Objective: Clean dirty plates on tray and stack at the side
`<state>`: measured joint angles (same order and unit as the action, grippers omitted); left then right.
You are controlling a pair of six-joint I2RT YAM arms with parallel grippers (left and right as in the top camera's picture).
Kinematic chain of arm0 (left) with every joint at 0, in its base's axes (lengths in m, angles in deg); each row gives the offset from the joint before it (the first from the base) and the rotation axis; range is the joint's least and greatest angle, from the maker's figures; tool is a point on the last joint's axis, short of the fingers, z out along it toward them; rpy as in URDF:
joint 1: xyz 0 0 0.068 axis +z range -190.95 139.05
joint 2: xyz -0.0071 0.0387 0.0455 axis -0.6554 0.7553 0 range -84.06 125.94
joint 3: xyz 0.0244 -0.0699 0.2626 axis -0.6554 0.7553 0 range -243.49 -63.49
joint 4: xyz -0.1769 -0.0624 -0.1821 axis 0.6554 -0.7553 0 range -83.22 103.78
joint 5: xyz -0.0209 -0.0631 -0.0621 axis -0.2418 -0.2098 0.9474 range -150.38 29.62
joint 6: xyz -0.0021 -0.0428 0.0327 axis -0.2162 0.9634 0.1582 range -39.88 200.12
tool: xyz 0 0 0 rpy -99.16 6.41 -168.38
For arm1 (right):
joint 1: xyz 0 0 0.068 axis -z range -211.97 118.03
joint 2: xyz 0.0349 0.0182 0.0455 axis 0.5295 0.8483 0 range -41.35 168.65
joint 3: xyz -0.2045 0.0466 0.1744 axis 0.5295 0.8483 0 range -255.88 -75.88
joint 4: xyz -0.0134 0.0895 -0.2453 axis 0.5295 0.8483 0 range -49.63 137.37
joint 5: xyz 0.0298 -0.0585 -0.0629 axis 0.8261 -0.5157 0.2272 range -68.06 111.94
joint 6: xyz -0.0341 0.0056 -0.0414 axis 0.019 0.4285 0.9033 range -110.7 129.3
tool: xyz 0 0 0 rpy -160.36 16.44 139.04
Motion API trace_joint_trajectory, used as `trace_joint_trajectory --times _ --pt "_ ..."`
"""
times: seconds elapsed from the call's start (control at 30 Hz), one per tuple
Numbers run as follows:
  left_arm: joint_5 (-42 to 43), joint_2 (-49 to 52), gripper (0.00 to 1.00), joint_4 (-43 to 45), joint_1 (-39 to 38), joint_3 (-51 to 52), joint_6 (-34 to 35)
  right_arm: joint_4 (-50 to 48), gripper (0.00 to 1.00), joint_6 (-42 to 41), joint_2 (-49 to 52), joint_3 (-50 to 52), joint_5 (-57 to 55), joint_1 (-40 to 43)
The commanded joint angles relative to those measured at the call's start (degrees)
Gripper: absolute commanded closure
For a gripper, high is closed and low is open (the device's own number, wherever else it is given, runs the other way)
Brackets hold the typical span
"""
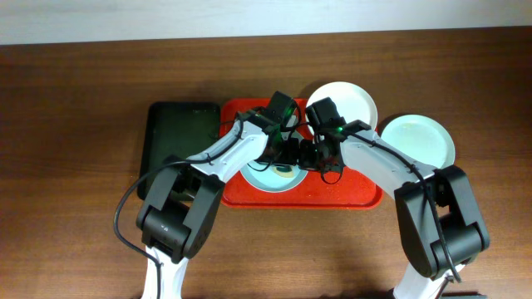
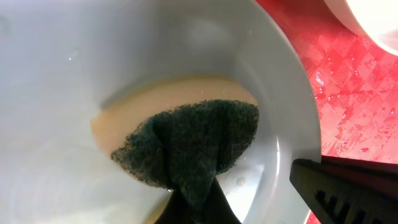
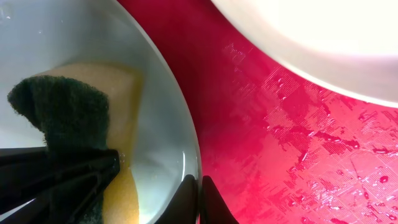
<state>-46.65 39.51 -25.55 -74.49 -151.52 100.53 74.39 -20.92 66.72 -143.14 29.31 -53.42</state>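
A pale blue-green plate [image 1: 264, 178] lies on the red tray [image 1: 349, 198]. My left gripper [image 1: 287, 164] is shut on a sponge [image 2: 193, 143] with a dark green scouring side and a yellow body, and presses it onto this plate [image 2: 93, 56]. My right gripper [image 3: 199, 199] is shut on the plate's right rim [image 3: 180, 124]; it also shows in the overhead view [image 1: 314, 158]. A white plate [image 1: 349, 101] sits at the tray's back right corner. Another pale blue-green plate [image 1: 418, 138] lies on the table to the right of the tray.
A dark green tray [image 1: 176, 133] lies left of the red tray. The red tray's floor [image 3: 292, 149] is wet with droplets. The white plate's edge [image 3: 311, 43] is close behind my right gripper. Brown table surrounds both trays.
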Motion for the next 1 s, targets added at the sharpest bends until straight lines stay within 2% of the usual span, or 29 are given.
trace_joint_trajectory --times 0.0,0.1,0.27,0.53,0.97 --pt "-1.7 1.7 1.0 -2.7 -0.5 1.5 -0.8 -0.4 0.96 -0.1 1.2 0.7 1.0 -0.7" --pt "-11.8 -3.0 1.0 -5.6 1.9 1.5 -0.8 -0.4 0.96 -0.1 1.2 0.7 1.0 -0.7" --pt "-19.8 -10.8 1.0 -6.6 5.7 1.5 -0.8 -0.4 0.96 -0.1 1.2 0.7 1.0 -0.7" --pt "-20.0 -18.4 1.0 -8.4 12.3 1.5 -0.8 -0.4 0.96 -0.1 1.2 0.7 1.0 -0.7" --pt "-20.3 -18.6 1.0 -12.5 15.6 1.5 -0.8 -0.4 0.94 -0.1 1.2 1.0 1.0 -0.7"
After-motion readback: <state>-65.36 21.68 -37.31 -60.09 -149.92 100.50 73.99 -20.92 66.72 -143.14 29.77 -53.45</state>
